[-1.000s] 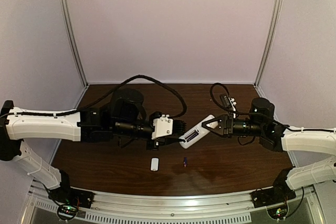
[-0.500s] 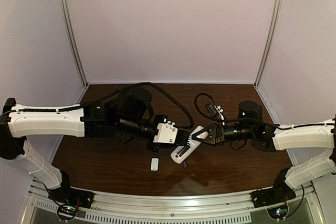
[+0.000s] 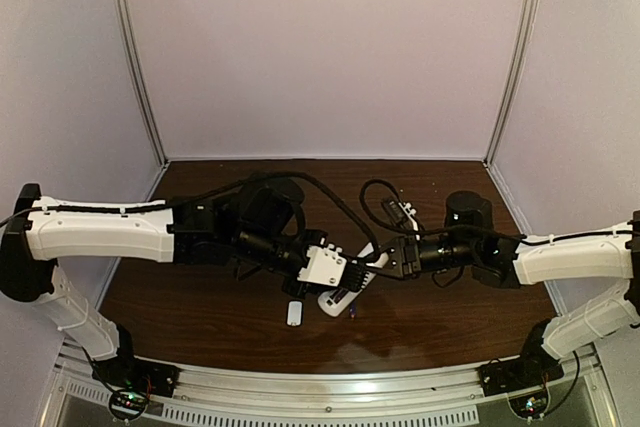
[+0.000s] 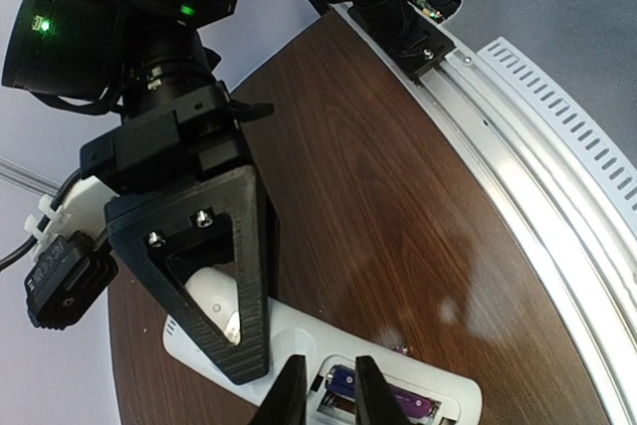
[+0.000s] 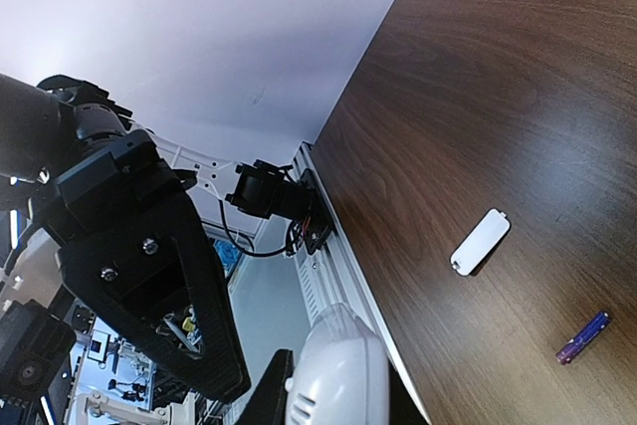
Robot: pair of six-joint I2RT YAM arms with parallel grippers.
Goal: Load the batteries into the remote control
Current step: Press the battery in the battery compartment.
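Got my right fingers [image 4: 251, 335] clamped on the remote control's [image 4: 309, 330] 1 o'clock end, left fingers [image 4: 295, 395] still apart, closing over a battery [image 4: 340, 381] lying lengthwise in its compartment, spare battery [image 5: 583, 336] on the table [image 5: 518, 97] at 6 o'clock.

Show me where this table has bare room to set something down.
Free: the far strip of table along the back wall, and the patch between the right arm and front rail. Crowded: the middle, where left gripper and right gripper meet at the remote control, with white cover and loose battery beside it.
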